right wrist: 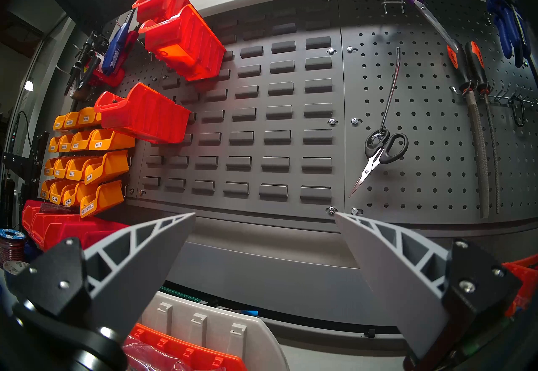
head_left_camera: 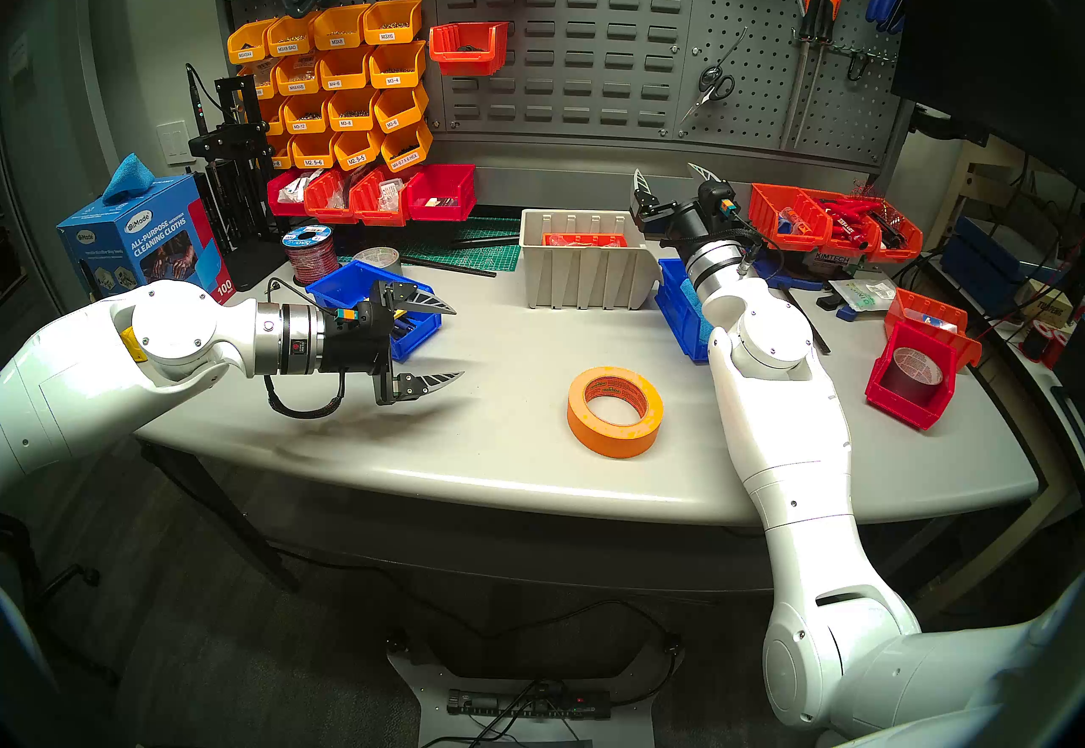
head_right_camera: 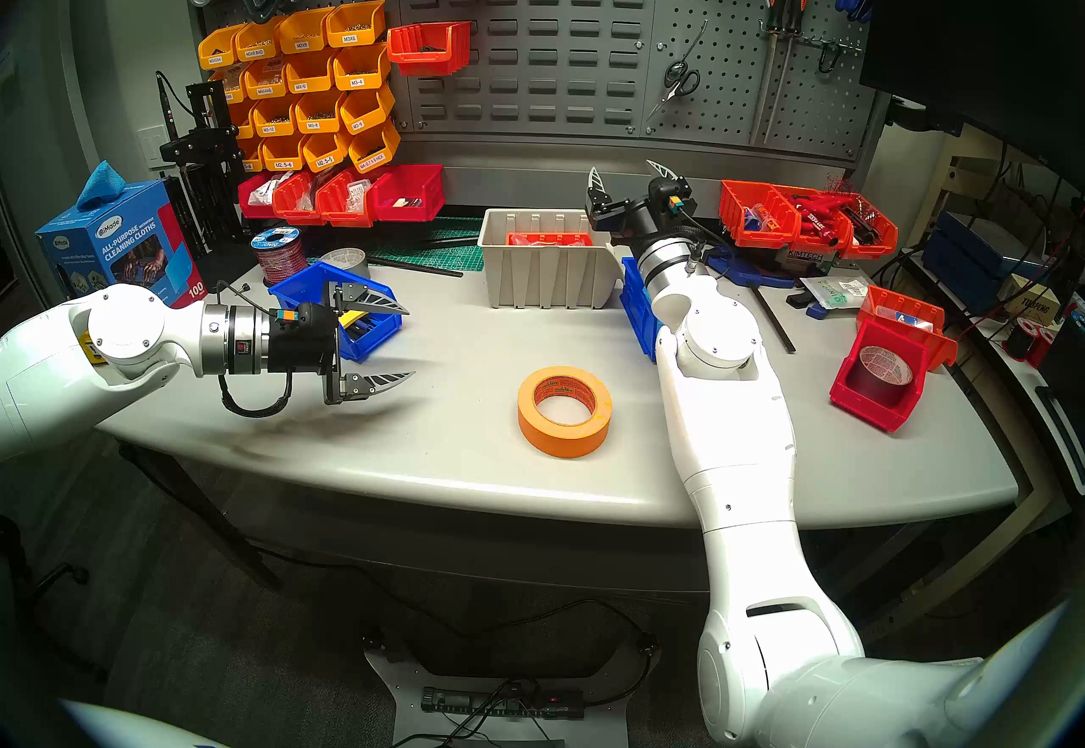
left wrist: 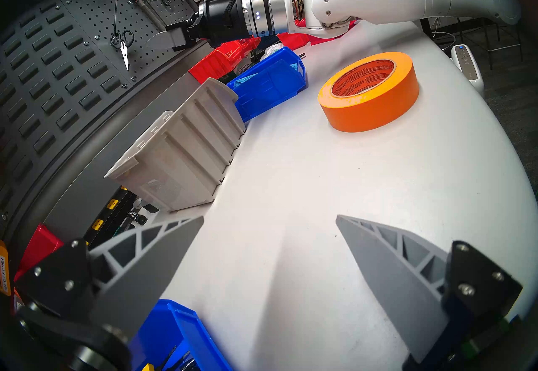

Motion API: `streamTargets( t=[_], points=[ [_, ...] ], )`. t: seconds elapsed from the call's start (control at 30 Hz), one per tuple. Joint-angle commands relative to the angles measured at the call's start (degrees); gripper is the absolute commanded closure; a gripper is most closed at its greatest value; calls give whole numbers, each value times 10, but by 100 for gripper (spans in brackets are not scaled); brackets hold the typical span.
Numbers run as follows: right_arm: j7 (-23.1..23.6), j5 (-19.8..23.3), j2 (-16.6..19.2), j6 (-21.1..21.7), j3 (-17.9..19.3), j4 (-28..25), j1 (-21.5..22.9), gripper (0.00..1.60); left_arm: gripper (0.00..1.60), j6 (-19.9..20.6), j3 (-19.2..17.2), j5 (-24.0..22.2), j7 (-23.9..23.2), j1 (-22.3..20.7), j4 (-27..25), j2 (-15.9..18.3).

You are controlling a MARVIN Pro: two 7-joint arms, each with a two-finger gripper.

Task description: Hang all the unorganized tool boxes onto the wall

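Blue "ALL-PURPOSE CLEANING CLOTHS" box (head_left_camera: 138,242), yellow-orange "M3-4" bin (head_left_camera: 398,66), "KIMTECH" carton (head_left_camera: 836,259).

So the beige bin (head_left_camera: 587,268), big with ribbed sides, sits upright mid-frame on the bench, a smaller red bin inside it. One blue bin (head_left_camera: 352,283) sits left of centre, open top up, tools inside. The other blue bin (head_left_camera: 681,312) is just right of the beige one, holding something blue. The slotted grey wall panel (head_left_camera: 587,24) fills the upper middle, mostly bare slots.
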Motion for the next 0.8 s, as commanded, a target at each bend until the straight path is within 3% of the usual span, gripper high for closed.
streamTargets(
  t=[0.0,0.47,0.77],
  points=[
    [-4,2,-4,49,-3,-62,-18,0,0,0,-4,-1,0,-5,-1,0],
    [26,12,21,106,3,-166,-77,0,0,-1,-4,0,0,-5,-1,1],
    [50,26,37,173,18,-246,-126,0,0,-1,-3,0,0,-5,-1,1]
  ],
)
